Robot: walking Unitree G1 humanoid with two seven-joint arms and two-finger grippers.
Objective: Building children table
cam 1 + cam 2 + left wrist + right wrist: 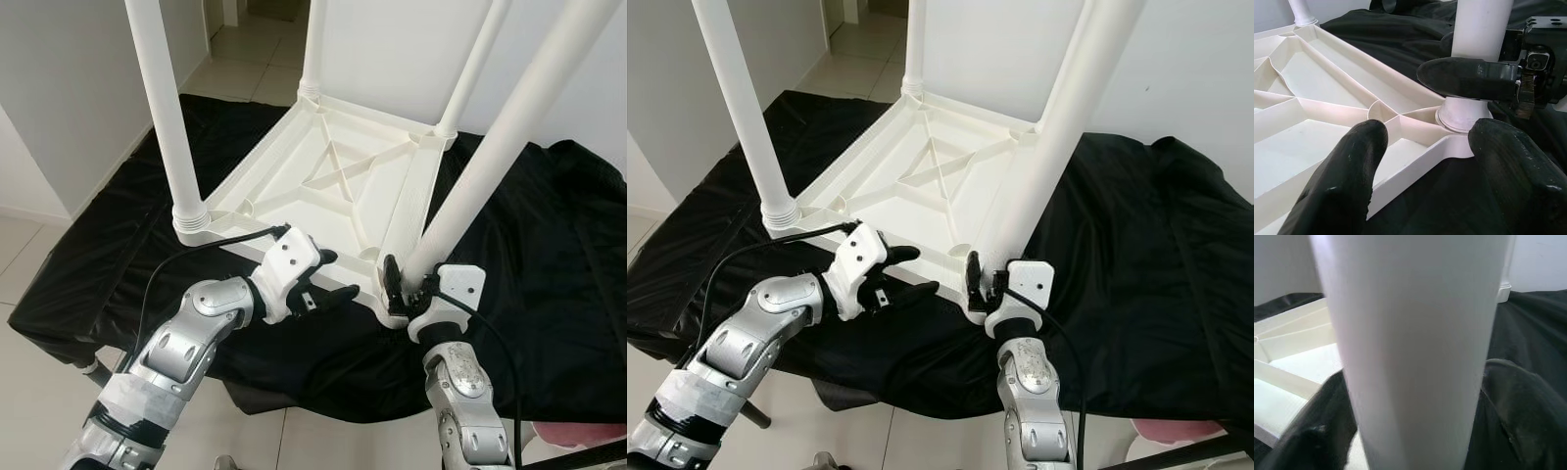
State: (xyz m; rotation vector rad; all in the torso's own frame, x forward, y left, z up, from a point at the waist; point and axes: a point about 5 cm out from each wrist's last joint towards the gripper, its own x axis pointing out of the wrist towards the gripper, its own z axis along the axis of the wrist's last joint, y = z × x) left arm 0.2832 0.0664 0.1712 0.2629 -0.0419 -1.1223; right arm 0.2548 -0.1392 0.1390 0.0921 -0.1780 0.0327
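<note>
Table leg (490, 162) clamped by right pincer (407, 284); left pincer (328, 276) spread at frame (323, 181)

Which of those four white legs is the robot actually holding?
The near-right leg, closest to the robot: the right gripper clamps its base. The other three legs stand untouched; the left gripper hovers open by the tabletop.

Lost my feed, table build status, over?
Right gripper shut on near white plastic leg. Left gripper open by upturned white tabletop. Four legs up.

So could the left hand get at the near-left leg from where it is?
Probably yes: the left hand is open at the tabletop edge, with nothing between it and that leg.
</note>
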